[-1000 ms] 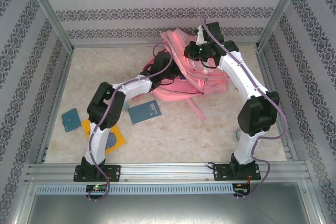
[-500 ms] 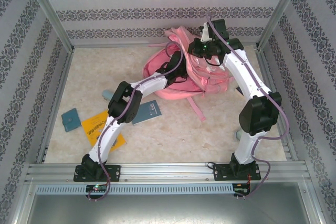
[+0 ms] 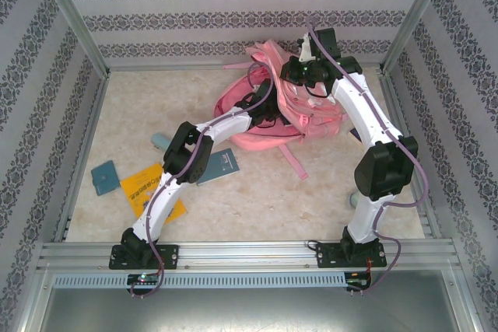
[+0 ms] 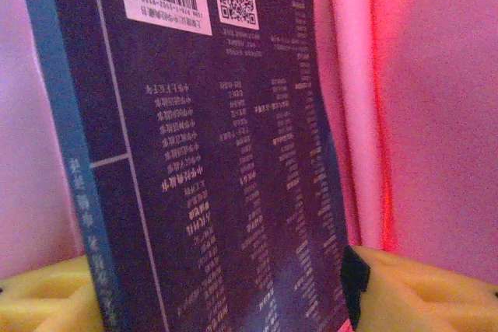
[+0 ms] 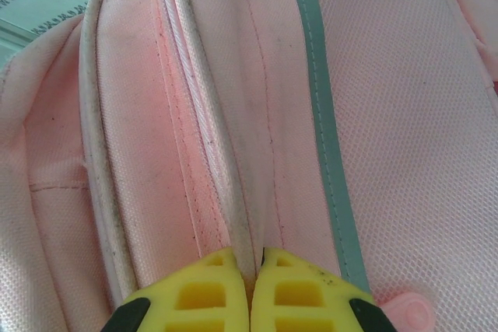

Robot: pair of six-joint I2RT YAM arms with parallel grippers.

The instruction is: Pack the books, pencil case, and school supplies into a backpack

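We look down on a pale, marbled table [image 3: 327, 192] boxed in by an aluminium frame [image 3: 72, 17] and walls of striped, patterned wallpaper [image 3: 233, 17]. At the far middle of the table lies the pink backpack [image 3: 268, 141], one strap [image 3: 292, 162] trailing toward us over the bare surface.

Left of centre, three books lie flat. A grey-teal book [image 3: 103, 177] is nearest the left wall. A yellow book [image 3: 138, 186] lies just beside it, partly covered by the left arm [image 3: 218, 126]. The arm's elbow hides the left end of a blue-grey book [image 3: 226, 163]. A small pale-blue item [image 3: 159, 141] sits beyond them, apart.

The left arm stretches across these books into the backpack's mouth. From its wrist we see the left gripper [image 4: 222, 270] with its yellow fingers [image 4: 420, 293] spread wide. A dark navy book [image 4: 233, 153], with a barcode label and QR code on its cover, stands tilted between them against pink lining. The jaws are released, though we cannot tell whether a pad touches the book.

The right arm [image 3: 366, 117] arches over the backpack's right side. The right gripper [image 5: 255, 258] is clenched on a piped seam ridge at the backpack's top, beside a grey-teal trim stripe [image 5: 320, 114].
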